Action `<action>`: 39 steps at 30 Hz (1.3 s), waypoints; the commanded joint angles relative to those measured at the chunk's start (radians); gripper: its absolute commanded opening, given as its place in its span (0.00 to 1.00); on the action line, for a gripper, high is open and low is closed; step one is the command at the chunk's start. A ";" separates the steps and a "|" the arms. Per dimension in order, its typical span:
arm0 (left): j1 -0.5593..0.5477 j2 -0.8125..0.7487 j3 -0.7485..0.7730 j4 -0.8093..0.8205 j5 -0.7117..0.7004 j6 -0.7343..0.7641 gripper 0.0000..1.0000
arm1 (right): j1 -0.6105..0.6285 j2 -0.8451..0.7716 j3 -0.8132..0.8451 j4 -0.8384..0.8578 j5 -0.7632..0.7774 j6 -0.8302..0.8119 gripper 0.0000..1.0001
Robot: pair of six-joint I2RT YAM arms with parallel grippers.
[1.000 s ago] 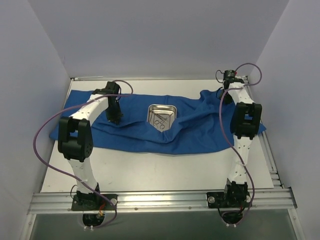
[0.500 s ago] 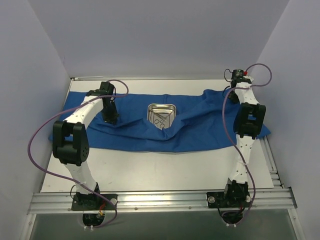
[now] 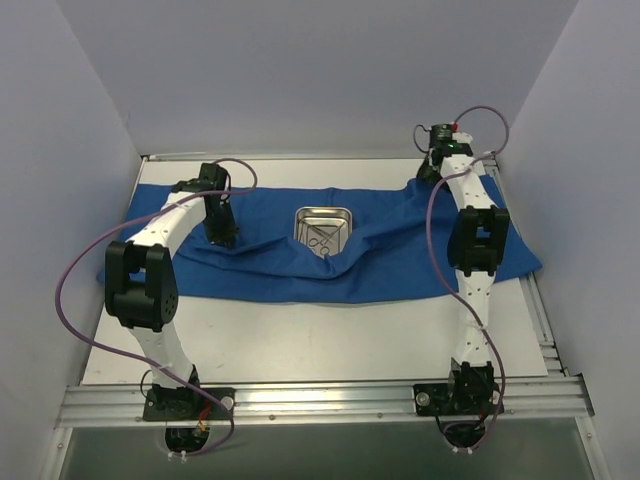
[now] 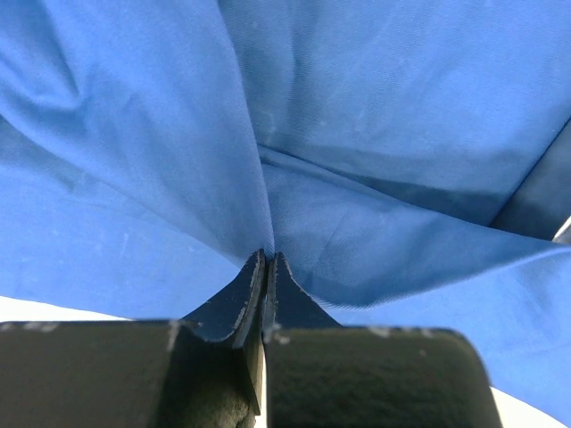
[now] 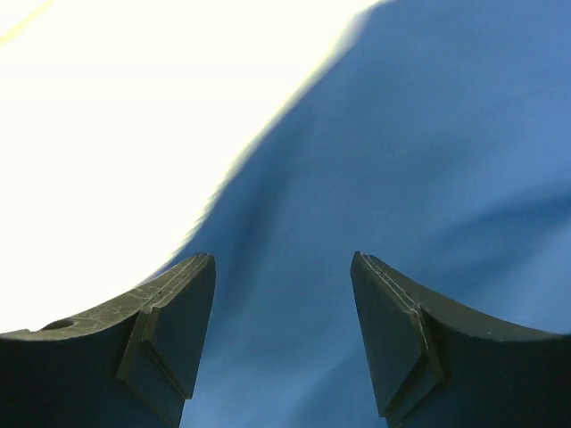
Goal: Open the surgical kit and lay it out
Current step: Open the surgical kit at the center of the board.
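Midway in the opening, by judgement: wrap (image 3: 400, 265) already pulled out into a wide band across the far half of the worktop (image 3: 300, 340), but not yet flat, with ridges and folds near the middle. On the middle of the wrap, uncovered, the tray (image 3: 301, 226); inside it, the instruments (image 3: 320, 241), not yet laid out. Too small to count them.

Left of the tray, clenched on a raised fold of the wrap with the left end effector (image 4: 268, 265), the jaws tight together and cloth pinched between them. Released at the right end effector (image 5: 281, 260), the jaws wide apart, grasping nothing, hovering over the wrap close to its far right edge.

Next, most probably: lower the right end effector to that edge, close on the cloth, then draw both sides outward, away from the tray, to flatten the folds. Calls for a slow and even pull, so as not to drag the tray or shake the instruments out. Only after that, lifting the instruments out one by one.

Pale, smooth worktop with a metal rail (image 3: 320, 400) along the near edge. Around it on three sides, plain grey-lilac walls (image 3: 320, 70), standing close.
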 commanded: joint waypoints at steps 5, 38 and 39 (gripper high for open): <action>0.008 -0.019 0.026 0.046 0.033 0.016 0.02 | 0.169 -0.097 0.041 -0.099 -0.020 0.065 0.64; 0.039 -0.031 0.001 0.072 0.093 0.025 0.02 | 0.298 -0.086 -0.027 -0.327 0.198 0.003 0.64; 0.042 -0.030 0.001 0.072 0.094 0.025 0.02 | 0.298 -0.082 -0.027 -0.329 0.201 0.002 0.64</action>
